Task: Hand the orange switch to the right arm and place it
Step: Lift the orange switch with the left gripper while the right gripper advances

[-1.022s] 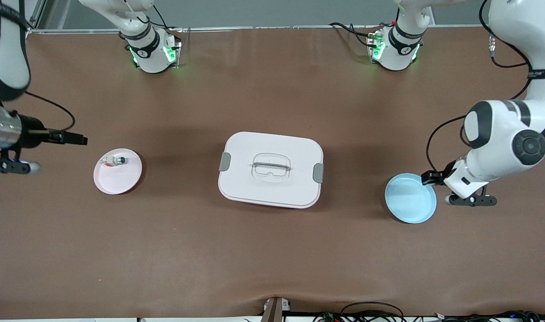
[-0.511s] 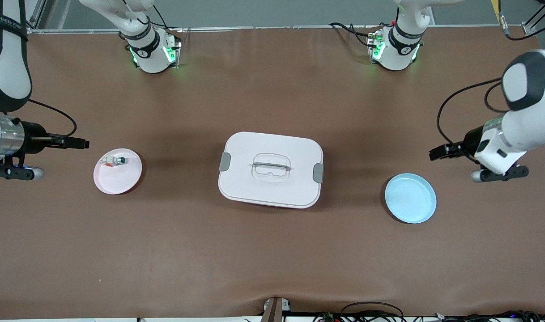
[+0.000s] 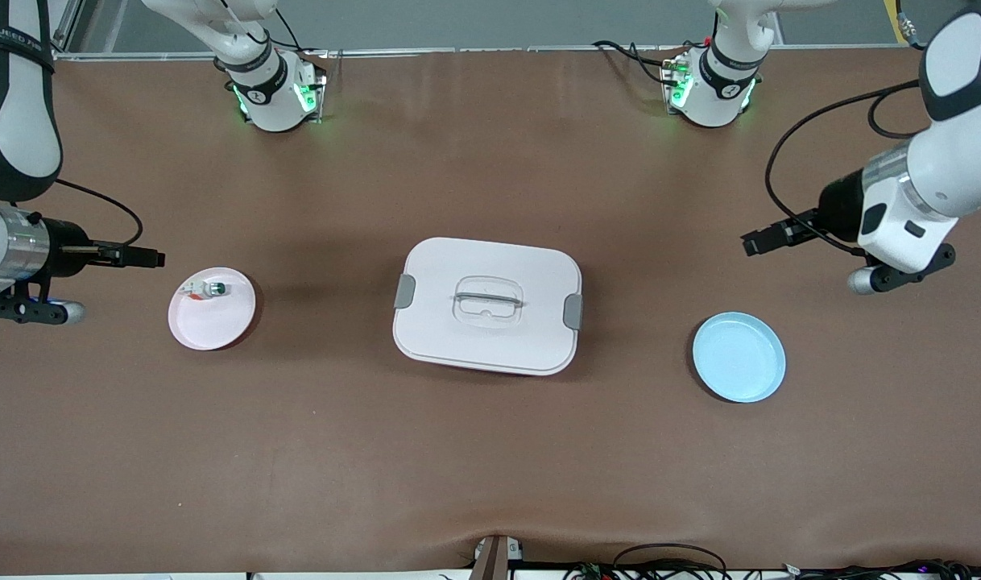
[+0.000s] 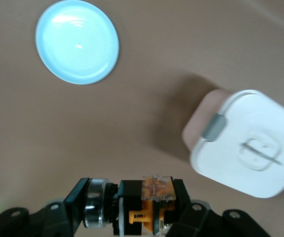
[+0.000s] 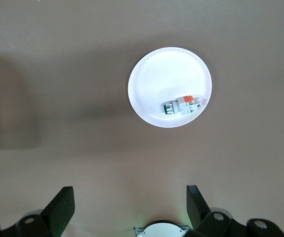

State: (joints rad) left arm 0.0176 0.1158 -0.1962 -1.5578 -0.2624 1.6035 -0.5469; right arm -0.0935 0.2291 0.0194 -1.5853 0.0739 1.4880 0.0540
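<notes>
My left gripper (image 4: 132,203) is shut on the orange switch (image 4: 154,190), a small black block with a silver ring and an orange core. In the front view the left gripper (image 3: 760,240) hangs over bare table, above and beside the empty blue plate (image 3: 738,357), pointing toward the white box. My right gripper (image 3: 140,258) is open and empty, in the air beside the pink plate (image 3: 217,322) at the right arm's end. In the right wrist view its fingers (image 5: 62,205) stand wide apart.
A white lidded box (image 3: 487,304) with grey clips sits mid-table, also seen in the left wrist view (image 4: 248,143). The pink plate (image 5: 156,74) holds a small white, green and red piece (image 5: 182,105). The blue plate (image 4: 77,42) is bare.
The left arm has risen from the blue plate and swung toward the bases, carrying the switch. The right arm has barely shifted.
</notes>
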